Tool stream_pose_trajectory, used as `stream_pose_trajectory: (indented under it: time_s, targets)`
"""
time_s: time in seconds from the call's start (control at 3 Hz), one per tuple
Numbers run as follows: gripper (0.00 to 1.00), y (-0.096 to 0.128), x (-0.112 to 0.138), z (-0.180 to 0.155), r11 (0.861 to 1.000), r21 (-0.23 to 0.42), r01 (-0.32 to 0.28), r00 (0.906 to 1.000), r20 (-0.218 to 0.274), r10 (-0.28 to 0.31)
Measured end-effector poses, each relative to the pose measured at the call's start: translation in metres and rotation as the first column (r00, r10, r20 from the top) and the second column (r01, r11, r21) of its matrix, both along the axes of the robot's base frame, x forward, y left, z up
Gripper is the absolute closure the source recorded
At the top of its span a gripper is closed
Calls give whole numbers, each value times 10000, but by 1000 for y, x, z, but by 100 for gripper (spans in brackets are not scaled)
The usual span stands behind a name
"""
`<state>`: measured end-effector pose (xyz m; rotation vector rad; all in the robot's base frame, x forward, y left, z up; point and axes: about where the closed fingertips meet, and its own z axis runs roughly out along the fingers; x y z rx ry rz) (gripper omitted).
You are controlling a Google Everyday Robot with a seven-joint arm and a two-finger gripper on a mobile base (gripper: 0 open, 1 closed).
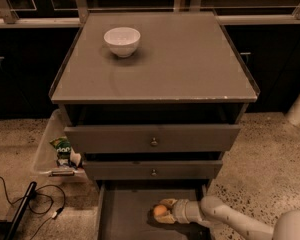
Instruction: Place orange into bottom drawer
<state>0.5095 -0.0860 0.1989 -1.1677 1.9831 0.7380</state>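
Note:
The orange is a small round fruit held between the fingers of my gripper, low over the floor of the bottom drawer. That drawer is pulled open beneath two upper drawers with round knobs. My white arm reaches in from the lower right over the drawer's right wall. I cannot tell whether the orange touches the drawer floor.
A white bowl stands on the grey cabinet top at the back left. A clear bin with snack packets sits left of the cabinet. Black cables lie on the speckled floor at the lower left.

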Motion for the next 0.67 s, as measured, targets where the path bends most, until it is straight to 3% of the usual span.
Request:
stream_pose_trajectory:
  time_s: [0.67]
  targets:
    - [100, 4, 10, -45, 9987, -399, 303, 9994, -125, -308]
